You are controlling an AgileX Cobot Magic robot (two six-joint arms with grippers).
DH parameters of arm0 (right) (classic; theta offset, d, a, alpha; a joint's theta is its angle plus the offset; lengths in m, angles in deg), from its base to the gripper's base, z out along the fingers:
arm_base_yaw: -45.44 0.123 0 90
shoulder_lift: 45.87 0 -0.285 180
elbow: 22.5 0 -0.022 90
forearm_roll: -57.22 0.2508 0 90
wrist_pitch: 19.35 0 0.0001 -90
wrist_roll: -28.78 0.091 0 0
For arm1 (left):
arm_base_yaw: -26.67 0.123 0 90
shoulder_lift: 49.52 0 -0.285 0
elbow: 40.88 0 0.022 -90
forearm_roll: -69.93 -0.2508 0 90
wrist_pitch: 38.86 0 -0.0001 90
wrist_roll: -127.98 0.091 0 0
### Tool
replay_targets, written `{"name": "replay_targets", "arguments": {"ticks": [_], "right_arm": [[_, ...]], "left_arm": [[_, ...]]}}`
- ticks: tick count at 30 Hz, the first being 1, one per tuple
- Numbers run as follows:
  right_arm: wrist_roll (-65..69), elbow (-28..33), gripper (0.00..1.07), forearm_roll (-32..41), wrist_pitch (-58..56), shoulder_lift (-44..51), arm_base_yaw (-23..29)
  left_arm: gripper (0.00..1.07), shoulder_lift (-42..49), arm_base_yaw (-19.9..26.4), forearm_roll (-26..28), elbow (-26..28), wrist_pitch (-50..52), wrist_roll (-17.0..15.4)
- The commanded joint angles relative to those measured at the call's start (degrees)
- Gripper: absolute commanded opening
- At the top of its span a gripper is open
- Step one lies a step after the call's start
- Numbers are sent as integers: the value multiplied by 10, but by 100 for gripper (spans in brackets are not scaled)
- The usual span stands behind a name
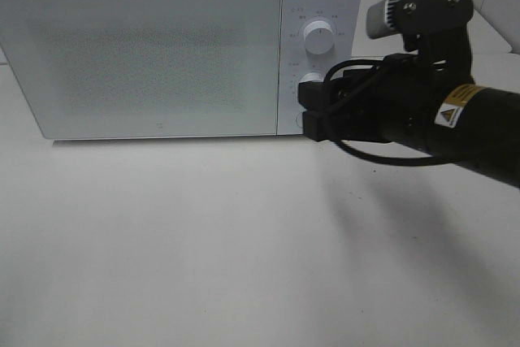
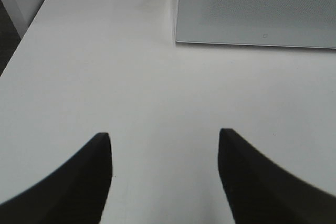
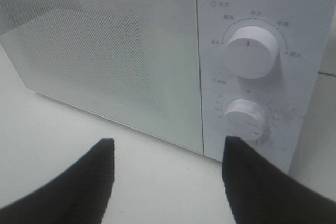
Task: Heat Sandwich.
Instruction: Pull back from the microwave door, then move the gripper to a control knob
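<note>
A white box-shaped microwave oven (image 1: 162,46) stands at the back of a white flat tabletop (image 1: 203,241), toward its left. The oven's mesh-patterned door (image 1: 138,54) fills the left of its front. A narrow control panel (image 1: 341,6) sits to the right of the door, with one round white dial (image 1: 319,40) directly above another (image 3: 244,119). A black robot arm (image 1: 455,119) reaches in from the right, and its right gripper (image 3: 168,140) is just in front of the lower dial, apart from it. The left gripper (image 2: 164,132) hangs over the tabletop in front of the oven.

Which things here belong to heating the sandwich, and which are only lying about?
For the job: microwave, door shut; upper knob; lower knob; right gripper, open, near the knobs.
Idle: left gripper, open over the table. No sandwich is visible.
</note>
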Motion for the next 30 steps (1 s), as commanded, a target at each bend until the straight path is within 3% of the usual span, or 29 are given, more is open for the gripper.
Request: {"name": "replay_targets", "arguments": {"ticks": [1,7,12,30], "right_arm": [[-48,-1,59,66,71,-44,34],[-140,-2,59,211,199,-123,93],[-172,-24,59,267,243,-168,105],[-219,-116,59,343,329,-303,104]], "left_arm": [[58,13,-2,-2,-2,10,-2],[58,13,-2,-2,-2,10,-2],[58,13,-2,-2,-2,10,-2],[58,13,-2,-2,-2,10,-3]]}}
